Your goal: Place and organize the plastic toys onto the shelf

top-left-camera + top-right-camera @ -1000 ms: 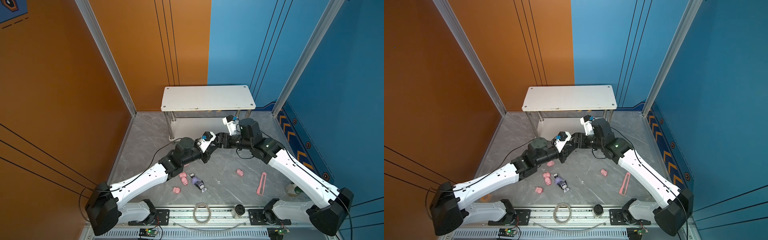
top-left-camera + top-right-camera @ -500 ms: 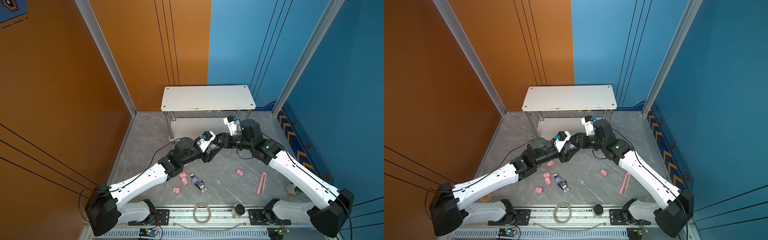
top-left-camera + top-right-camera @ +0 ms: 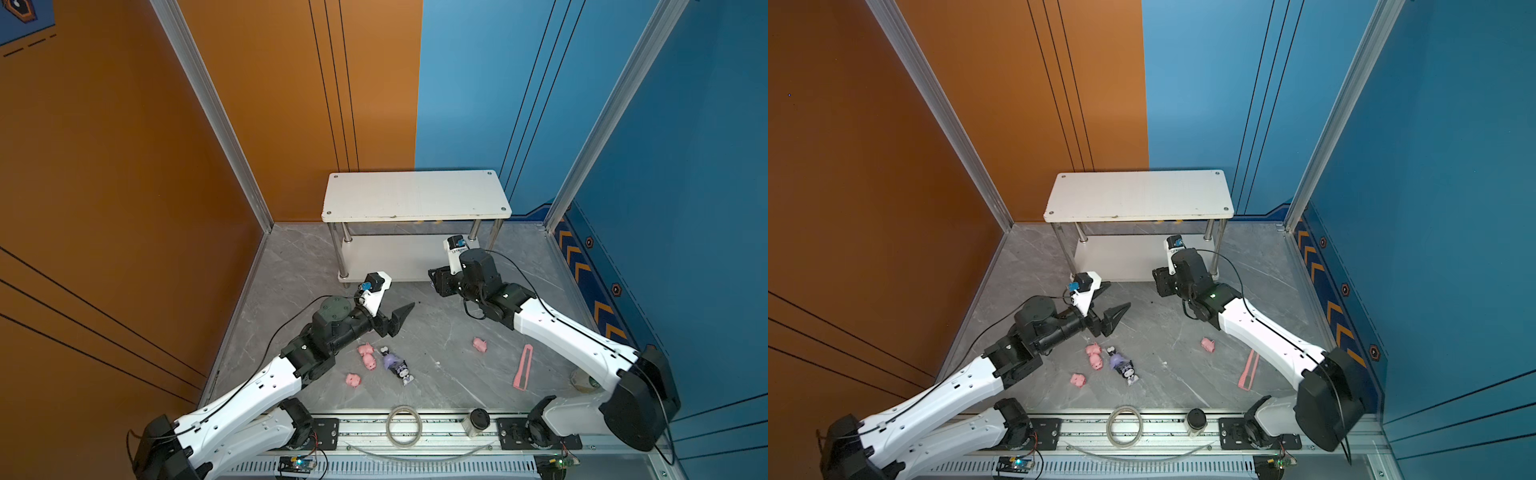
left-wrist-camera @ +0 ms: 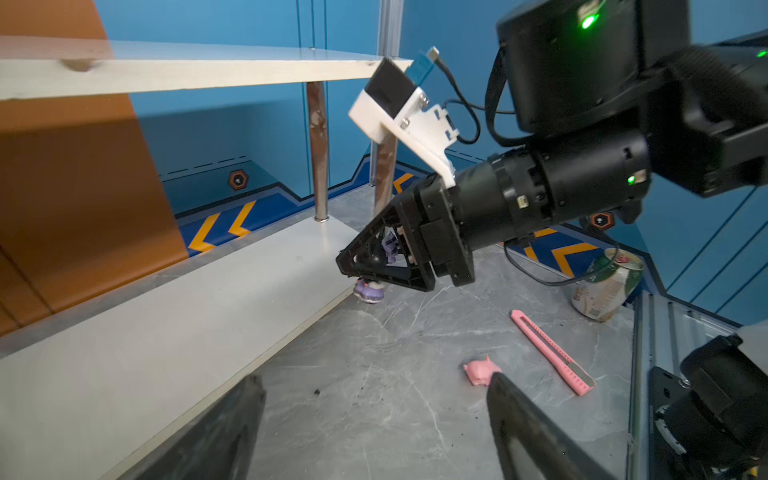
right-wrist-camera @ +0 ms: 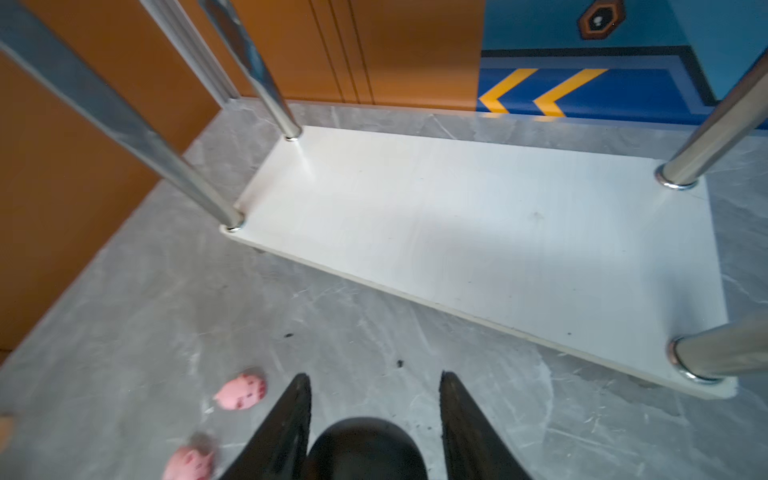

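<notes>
My right gripper is shut on a black-white-purple figure, whose purple feet hang just off the front edge of the white shelf's lower board. The figure's black head shows between the fingers. My left gripper stands open and empty over the floor, left of the right one. Several pink pigs and one black-purple figure lie on the grey floor in both top views. Both shelf boards are bare.
A pink utility knife lies on the floor at the right, with a drink can beyond it. A clear ring and a small jar sit on the front rail. Chrome legs stand at the shelf's corners.
The two grippers met at the middle a second ago. The right one closed on the figure, the left opened and drew back left, and the right carried the figure towards the shelf.
</notes>
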`<action>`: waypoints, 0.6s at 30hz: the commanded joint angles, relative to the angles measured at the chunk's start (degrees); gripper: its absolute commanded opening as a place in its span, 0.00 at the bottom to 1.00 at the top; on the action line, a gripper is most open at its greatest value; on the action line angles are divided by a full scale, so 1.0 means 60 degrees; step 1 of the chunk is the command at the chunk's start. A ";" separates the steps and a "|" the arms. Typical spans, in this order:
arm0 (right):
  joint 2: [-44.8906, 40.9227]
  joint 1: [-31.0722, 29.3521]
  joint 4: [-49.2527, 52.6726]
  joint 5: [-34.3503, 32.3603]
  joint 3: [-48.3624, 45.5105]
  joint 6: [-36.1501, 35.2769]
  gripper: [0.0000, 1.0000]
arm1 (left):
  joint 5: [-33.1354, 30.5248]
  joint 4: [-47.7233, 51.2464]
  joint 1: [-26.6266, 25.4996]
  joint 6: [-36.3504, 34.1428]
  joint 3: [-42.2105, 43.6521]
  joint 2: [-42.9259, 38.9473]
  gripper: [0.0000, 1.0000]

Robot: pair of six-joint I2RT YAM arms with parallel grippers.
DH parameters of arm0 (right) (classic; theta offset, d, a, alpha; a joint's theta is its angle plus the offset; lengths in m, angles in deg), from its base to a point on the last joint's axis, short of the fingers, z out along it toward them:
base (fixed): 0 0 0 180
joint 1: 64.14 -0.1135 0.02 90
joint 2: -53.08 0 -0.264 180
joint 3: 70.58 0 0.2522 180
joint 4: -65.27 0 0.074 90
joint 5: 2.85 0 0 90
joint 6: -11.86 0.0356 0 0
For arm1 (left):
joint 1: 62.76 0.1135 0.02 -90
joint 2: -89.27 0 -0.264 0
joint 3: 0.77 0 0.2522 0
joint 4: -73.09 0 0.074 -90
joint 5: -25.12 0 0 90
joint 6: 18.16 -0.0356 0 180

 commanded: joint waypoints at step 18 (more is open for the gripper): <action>0.3863 0.1339 -0.1084 -0.2099 0.2155 -0.1058 0.18 | -0.0811 0.0659 0.0448 0.0372 0.0505 -0.0903 0.85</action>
